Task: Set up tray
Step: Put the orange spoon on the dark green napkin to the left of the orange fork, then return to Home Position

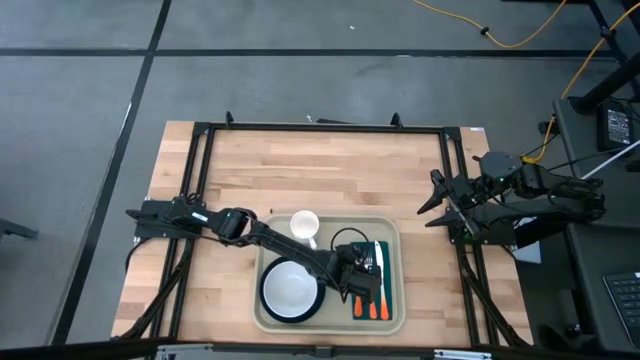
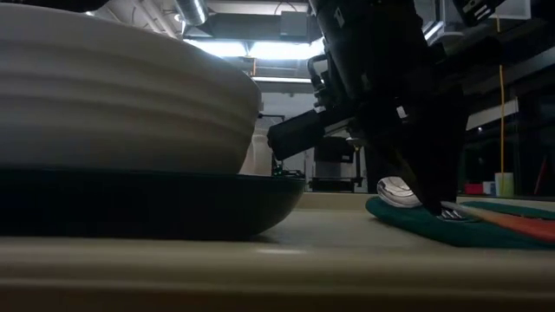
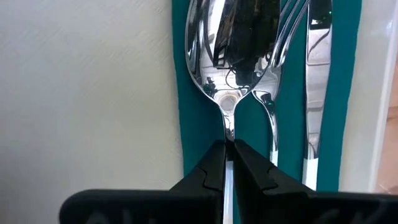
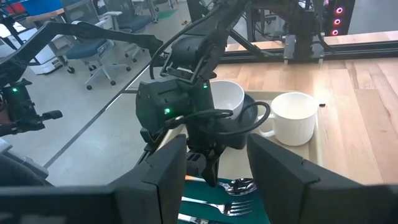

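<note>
The beige tray [image 1: 392, 235] lies at the table's near middle. On it stand a white bowl [image 1: 290, 288] on a dark plate [image 2: 147, 204] and a white mug [image 1: 305, 225]. A teal napkin [image 3: 185, 93] on the tray's right part bears a spoon [image 3: 217, 43], a fork [image 3: 281, 43] and a knife [image 3: 320, 62], all with orange handles [image 1: 368, 308]. My left gripper [image 1: 362, 276] is down over the napkin, shut on the spoon. My right gripper [image 1: 436, 204] is open and empty above the table's right edge. My left gripper pinches the spoon's thin neck [image 3: 229, 132], just behind its bowl, between its two fingertips [image 3: 214, 165]. The fingers come from above, pointing down, one on each side of the handle. The spoon lies along the napkin, its bowl [image 2: 399, 192] low over the cloth.
The fork and knife lie close beside the spoon, toward the tray's right rim [image 3: 379, 93]. The bowl and plate fill the tray's left half. Bare wooden tabletop [image 1: 320, 165] stretches beyond the tray, inside a black frame [image 1: 320, 127].
</note>
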`<action>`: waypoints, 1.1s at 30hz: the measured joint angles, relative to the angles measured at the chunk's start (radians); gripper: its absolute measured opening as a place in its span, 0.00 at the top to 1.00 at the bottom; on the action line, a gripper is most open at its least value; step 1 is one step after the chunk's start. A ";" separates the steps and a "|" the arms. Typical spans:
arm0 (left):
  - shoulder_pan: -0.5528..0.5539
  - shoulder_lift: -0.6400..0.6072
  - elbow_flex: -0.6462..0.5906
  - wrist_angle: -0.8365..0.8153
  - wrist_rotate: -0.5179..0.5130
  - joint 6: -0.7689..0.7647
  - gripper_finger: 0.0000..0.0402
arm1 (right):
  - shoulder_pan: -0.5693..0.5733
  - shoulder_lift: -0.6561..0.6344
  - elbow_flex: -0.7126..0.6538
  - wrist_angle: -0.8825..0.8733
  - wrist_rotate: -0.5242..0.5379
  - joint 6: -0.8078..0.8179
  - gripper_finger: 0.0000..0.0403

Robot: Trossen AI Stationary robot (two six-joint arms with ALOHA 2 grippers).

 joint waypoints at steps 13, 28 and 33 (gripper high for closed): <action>0.000 0.000 0.000 0.023 0.002 0.027 0.94 | 0.000 0.000 0.000 0.000 0.000 0.000 0.56; -0.002 0.002 -0.027 0.048 -0.017 -0.024 0.87 | 0.000 0.000 0.000 -0.002 0.000 0.000 0.56; -0.006 0.002 -0.029 0.057 -0.040 -0.041 0.86 | 0.000 0.000 0.000 -0.005 0.000 0.000 0.56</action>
